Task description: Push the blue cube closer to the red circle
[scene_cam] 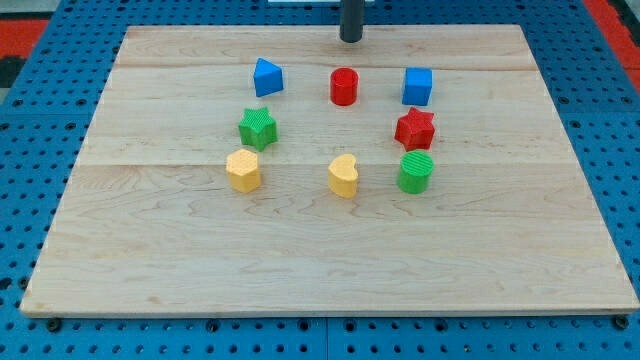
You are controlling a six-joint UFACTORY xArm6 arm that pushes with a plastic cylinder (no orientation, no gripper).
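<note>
The blue cube sits in the upper right part of the wooden board. The red circle, a short cylinder, stands to its left with a gap of about one block width between them. My tip is near the board's top edge, above the red circle and up-left of the blue cube, touching neither.
A blue triangular block lies left of the red circle. A green star and a red star sit in the middle row. A yellow hexagon-like block, a yellow heart and a green cylinder sit below.
</note>
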